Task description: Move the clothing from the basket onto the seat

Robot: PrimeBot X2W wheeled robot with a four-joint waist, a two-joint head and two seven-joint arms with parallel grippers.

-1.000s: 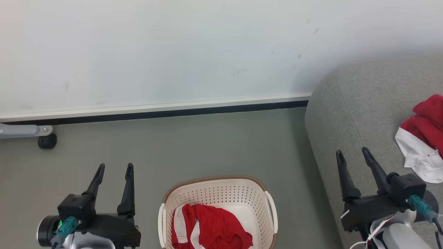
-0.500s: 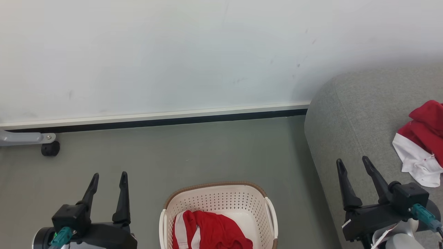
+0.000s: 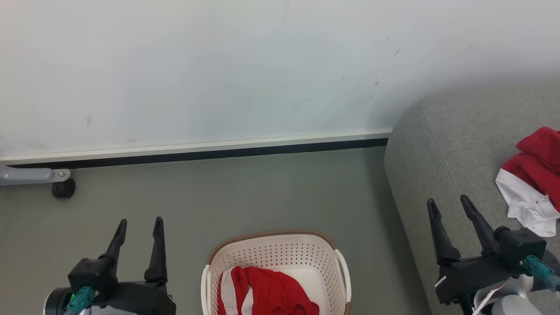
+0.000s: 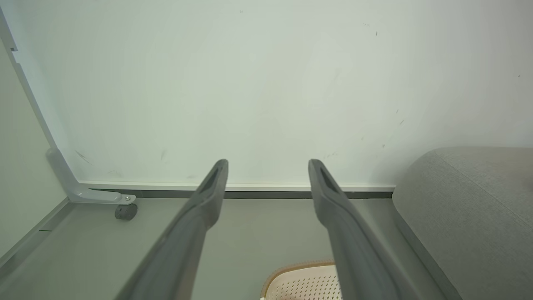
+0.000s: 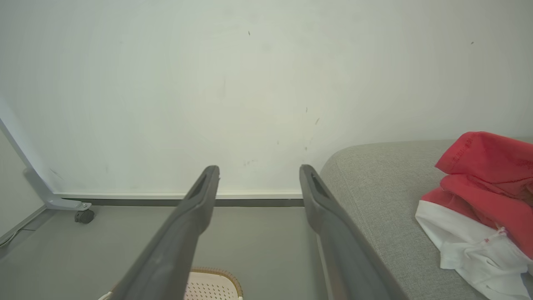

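Observation:
A cream basket (image 3: 337,267) with a brown rim stands on the floor at the bottom centre of the head view; its edge also shows as basket (image 4: 300,281) and basket (image 5: 214,283). A crumpled red garment with white stripes (image 3: 267,293) lies inside it. Another red and white garment (image 3: 531,183) lies on the grey seat (image 3: 442,144) at the right, seen too as garment (image 5: 483,187) on seat (image 5: 374,187). My left gripper (image 3: 140,223) is open and empty, left of the basket. My right gripper (image 3: 449,203) is open and empty, over the seat's near edge.
A white wall with a dark baseboard (image 3: 197,153) runs behind the grey floor (image 3: 245,192). A grey metal leg with a black caster (image 3: 63,188) stands at the far left by the wall.
The whole picture shifted downward from the first earlier frame, so the camera moved. The left gripper's fingers stayed wide open. The garments, basket and right gripper stayed put.

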